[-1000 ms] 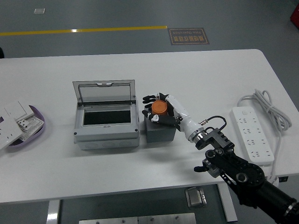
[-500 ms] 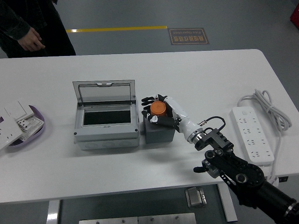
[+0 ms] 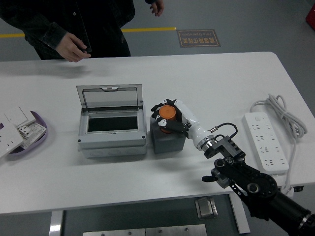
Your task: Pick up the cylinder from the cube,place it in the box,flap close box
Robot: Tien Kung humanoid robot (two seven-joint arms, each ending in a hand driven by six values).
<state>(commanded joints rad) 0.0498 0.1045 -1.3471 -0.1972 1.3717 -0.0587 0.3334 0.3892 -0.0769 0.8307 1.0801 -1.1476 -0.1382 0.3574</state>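
The right robot hand [image 3: 166, 118] has its fingers wrapped around the orange cylinder [image 3: 167, 113], which sits atop the grey cube [image 3: 166, 139] just right of the open box [image 3: 111, 123] on the white counter [image 3: 206, 78]. This looks like the pick-up step; next it likely needs lifting clear and carrying left over the box's opening. The cylinder appears short, smooth and flat-topped.

Orange cylinder [image 3: 167, 113], grey cube [image 3: 166, 140], grey, seemingly plastic box [image 3: 112, 132].
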